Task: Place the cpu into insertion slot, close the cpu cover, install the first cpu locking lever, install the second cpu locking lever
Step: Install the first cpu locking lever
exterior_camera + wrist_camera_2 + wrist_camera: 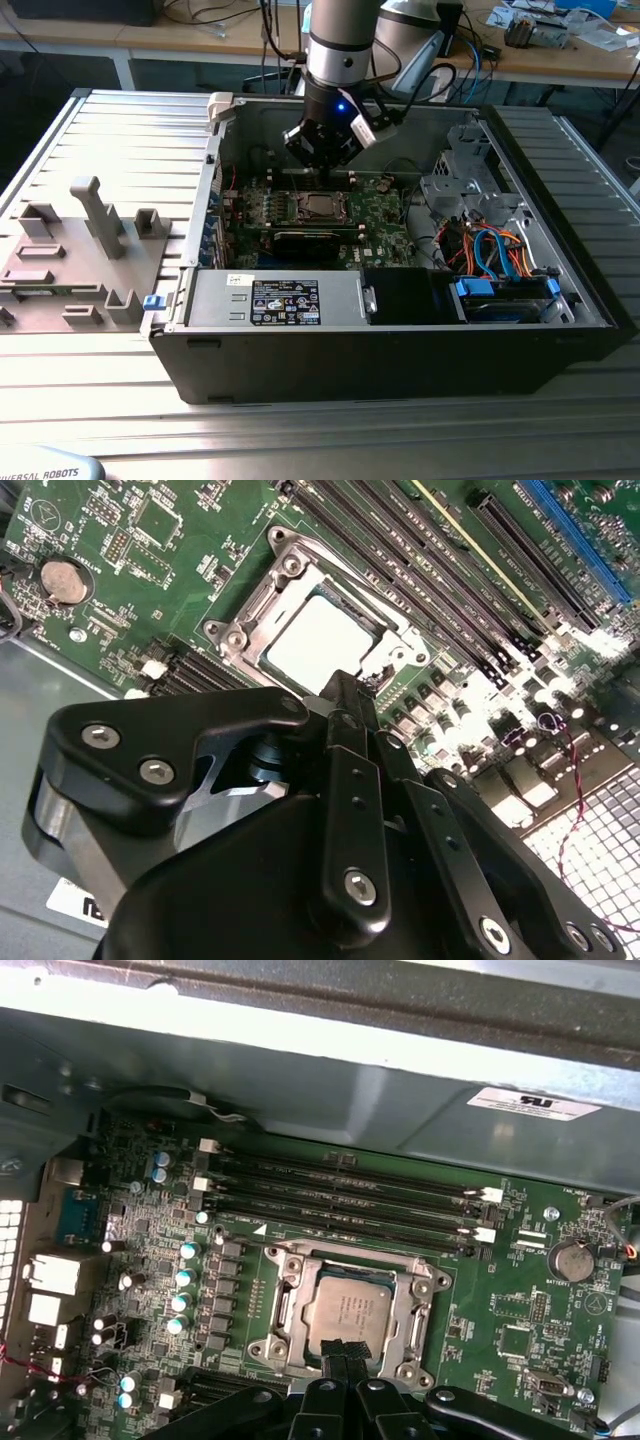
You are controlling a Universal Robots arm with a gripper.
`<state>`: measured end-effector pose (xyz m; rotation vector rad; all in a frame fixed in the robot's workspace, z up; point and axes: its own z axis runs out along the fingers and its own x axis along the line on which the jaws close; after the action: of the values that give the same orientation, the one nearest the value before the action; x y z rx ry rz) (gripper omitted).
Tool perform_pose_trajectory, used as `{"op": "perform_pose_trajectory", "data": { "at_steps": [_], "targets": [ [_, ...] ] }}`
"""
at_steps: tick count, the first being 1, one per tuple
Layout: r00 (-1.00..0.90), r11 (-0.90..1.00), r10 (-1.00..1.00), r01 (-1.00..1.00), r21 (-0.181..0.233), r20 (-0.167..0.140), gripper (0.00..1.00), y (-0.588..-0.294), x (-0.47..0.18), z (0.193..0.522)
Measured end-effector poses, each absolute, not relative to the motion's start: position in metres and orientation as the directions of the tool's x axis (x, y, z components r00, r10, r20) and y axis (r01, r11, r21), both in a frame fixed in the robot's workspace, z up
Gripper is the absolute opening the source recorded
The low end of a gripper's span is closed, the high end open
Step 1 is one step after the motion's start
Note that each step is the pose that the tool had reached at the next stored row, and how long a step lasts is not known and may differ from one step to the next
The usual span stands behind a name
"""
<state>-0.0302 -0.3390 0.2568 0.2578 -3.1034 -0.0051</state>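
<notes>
The cpu (345, 1318) lies flat in the insertion slot (432, 1285) on the green board, its silver top showing in both wrist views (318, 640). The cpu cover (283, 1305) lies down around it as a silvery frame (262, 598). My gripper (346, 1362) hangs just above the socket's edge, its black fingers together with nothing between them. In the exterior view the gripper (323, 170) hovers inside the open case, a little above the cpu (320, 207).
A bank of black memory slots (305, 243) lies just in front of the socket. Memory slots (340, 1195) run behind it. The power supply (280, 300) and a drive bay with blue cables (500, 275) line the case front. A grey fixture tray (70, 250) sits at the exterior view's left.
</notes>
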Motion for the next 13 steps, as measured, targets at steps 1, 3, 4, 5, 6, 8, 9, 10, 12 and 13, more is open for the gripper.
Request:
{"op": "perform_pose_trajectory", "data": {
  "at_steps": [1,3,4,5,6,8,9,10,12,13],
  "targets": [
    [-0.986,0.986,-0.165,-0.165,0.006,0.027,0.11,-0.3390,-0.0305,0.2568],
    [-0.986,0.986,-0.165,-0.165,0.005,0.027,0.11,-0.3391,-0.0310,0.2568],
    [-0.986,0.986,-0.165,-0.165,0.006,0.027,0.11,-0.3391,-0.0340,0.2568],
    [-0.986,0.986,-0.165,-0.165,0.006,0.027,0.11,-0.3390,-0.0365,0.2568],
    [-0.986,0.986,-0.165,-0.165,0.006,0.027,0.11,-0.3390,-0.0366,0.2568],
    [-0.986,0.986,-0.165,-0.165,0.006,0.027,0.11,-0.3390,-0.0370,0.2568],
    [-0.986,0.986,-0.165,-0.165,0.005,0.027,0.11,-0.3390,-0.0372,0.2568],
    [-0.986,0.986,-0.165,-0.165,0.006,0.027,0.11,-0.3390,-0.0374,0.2568],
    [-0.986,0.986,-0.165,-0.165,0.006,0.027,0.11,-0.3390,-0.0377,0.2568],
    [-0.986,0.986,-0.165,-0.165,0.006,0.027,0.11,-0.3390,-0.0379,0.2568]
  ]
}}
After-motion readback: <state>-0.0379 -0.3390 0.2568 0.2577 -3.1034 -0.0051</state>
